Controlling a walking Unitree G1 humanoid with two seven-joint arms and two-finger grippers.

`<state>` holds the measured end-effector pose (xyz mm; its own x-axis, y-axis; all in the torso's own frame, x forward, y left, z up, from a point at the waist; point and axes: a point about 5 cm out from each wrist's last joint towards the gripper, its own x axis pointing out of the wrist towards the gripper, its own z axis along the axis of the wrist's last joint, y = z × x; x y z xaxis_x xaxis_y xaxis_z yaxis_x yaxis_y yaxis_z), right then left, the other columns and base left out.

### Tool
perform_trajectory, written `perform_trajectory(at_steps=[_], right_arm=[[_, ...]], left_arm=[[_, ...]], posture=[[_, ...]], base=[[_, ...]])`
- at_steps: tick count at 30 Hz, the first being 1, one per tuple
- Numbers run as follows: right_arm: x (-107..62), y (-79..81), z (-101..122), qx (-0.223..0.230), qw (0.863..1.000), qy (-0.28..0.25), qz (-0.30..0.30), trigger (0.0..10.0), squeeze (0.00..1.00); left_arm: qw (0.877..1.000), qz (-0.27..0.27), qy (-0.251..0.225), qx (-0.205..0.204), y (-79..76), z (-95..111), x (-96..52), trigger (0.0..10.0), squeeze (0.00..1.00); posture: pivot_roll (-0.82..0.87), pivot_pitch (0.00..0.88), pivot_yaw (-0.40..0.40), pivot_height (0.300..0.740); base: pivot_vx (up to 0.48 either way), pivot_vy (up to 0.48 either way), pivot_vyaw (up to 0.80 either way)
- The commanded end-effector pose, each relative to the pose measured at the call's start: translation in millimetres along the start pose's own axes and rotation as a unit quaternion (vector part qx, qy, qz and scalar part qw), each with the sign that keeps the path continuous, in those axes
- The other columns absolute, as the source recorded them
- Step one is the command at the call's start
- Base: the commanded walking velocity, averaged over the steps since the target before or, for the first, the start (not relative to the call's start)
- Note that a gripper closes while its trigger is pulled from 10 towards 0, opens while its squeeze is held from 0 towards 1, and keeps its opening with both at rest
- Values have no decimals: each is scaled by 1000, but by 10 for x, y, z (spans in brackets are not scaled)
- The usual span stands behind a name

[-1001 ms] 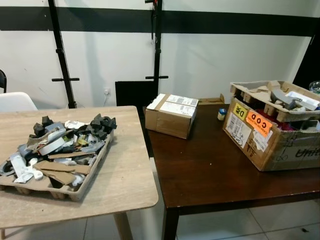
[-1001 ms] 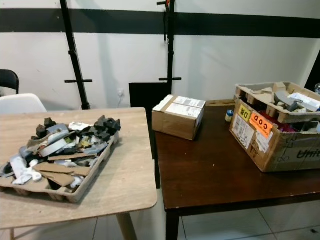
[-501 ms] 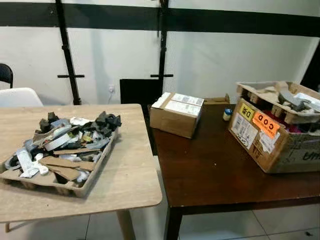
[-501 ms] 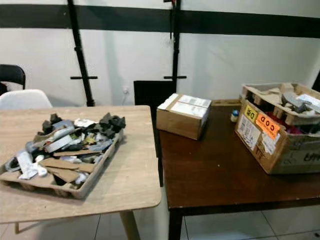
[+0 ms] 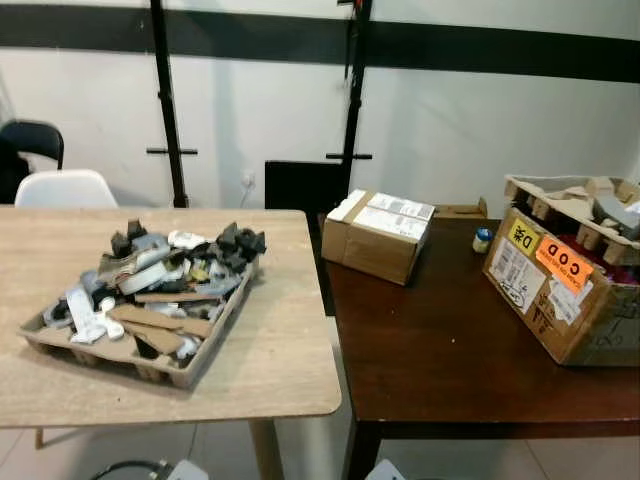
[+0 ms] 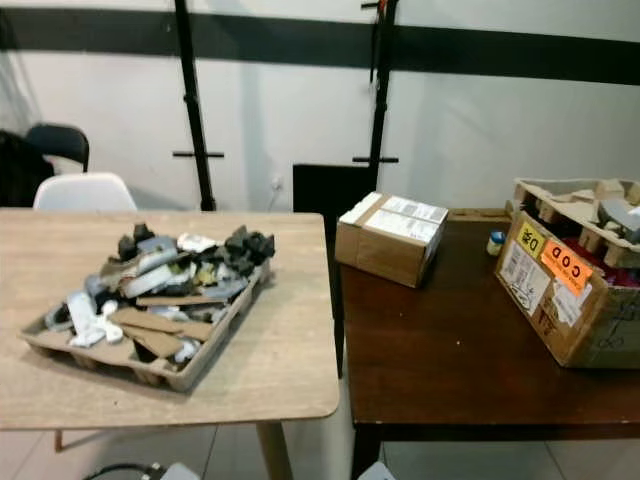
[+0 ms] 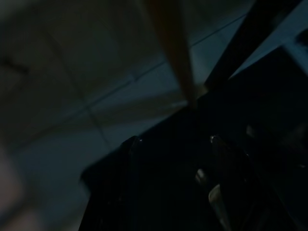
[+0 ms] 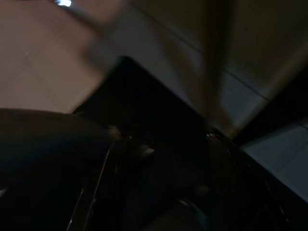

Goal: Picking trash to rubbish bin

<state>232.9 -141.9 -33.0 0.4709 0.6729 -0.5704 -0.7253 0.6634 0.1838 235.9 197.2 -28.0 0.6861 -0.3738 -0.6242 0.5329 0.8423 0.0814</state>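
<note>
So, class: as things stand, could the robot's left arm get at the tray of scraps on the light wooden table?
Probably not yet. The tray of scraps lies open on the light wooden table, nothing covering it, but the left arm hangs low by the floor.

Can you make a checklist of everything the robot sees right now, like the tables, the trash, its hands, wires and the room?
Surface: a light wooden table stands beside a dark brown table.
Job's things: a cardboard tray piled with trash scraps sits on the light table. No rubbish bin seen.
Clutter: on the dark table, a sealed cardboard box, a small jar, and a big open carton with a COD sticker, stuffed with packaging.
Hands: the left hand and right hand hang low in the dark over floor tiles; fingers too dark to judge.
Cables: a dark loop low by the floor, possibly a cable.
Surroundings: white chair, black chair, black poles against a white wall.
</note>
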Motion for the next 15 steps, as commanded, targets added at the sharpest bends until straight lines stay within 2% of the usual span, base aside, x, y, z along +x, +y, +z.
perform_trajectory(at_steps=[1,2,4,5,6,7,8,9,12,13,14,15], right_arm=[[-29,19,39,0,999,-13,39,10000,0],[-29,19,39,0,999,-13,39,10000,0],[-29,76,101,-6,995,-18,93,10000,0],[-29,76,101,-6,995,-18,93,10000,0],[-36,97,121,-7,993,-19,116,10000,0],[-46,133,159,-3,988,-20,153,10000,0],[-46,133,159,-3,988,-20,153,10000,0],[-61,157,193,-2,984,-22,178,10000,0],[-76,180,272,-1,979,-37,198,10000,0],[-151,213,569,19,965,-104,239,10000,0],[-191,230,709,29,957,-137,255,10000,0],[-191,230,709,29,957,-137,255,10000,0]], left_arm=[[999,-47,2,24,-112,10,22,10000,0],[999,-47,2,24,-112,10,22,10000,0],[994,-97,-3,42,-169,72,25,10000,0],[994,-97,-3,42,-169,72,25,10000,0],[992,-118,-7,44,-199,99,27,10000,0],[985,-161,-8,60,-242,126,1,10000,0],[985,-161,-8,60,-242,126,1,10000,0],[979,-193,-8,72,-277,149,-25,10000,0],[973,-219,-14,76,-295,194,-54,10000,0],[966,-250,-46,53,-276,377,-95,10000,0],[963,-259,-61,45,-257,458,-114,10000,0],[963,-259,-61,45,-257,458,-114,10000,0]], posture=[[-16,35,-13,740],[-16,35,-13,740],[-19,39,-7,740],[-19,39,-7,740],[-12,38,-10,740],[-13,46,-11,740],[-13,46,-11,740],[-20,45,-7,740],[-31,48,-3,740],[-45,53,-3,740],[-45,53,-3,740],[-45,53,-3,740]], base=[[0,0,0],[0,0,0],[0,0,0],[0,0,0],[0,0,0],[0,0,0],[0,0,0],[0,0,0],[0,0,0],[0,0,0],[0,0,0],[0,0,0]])
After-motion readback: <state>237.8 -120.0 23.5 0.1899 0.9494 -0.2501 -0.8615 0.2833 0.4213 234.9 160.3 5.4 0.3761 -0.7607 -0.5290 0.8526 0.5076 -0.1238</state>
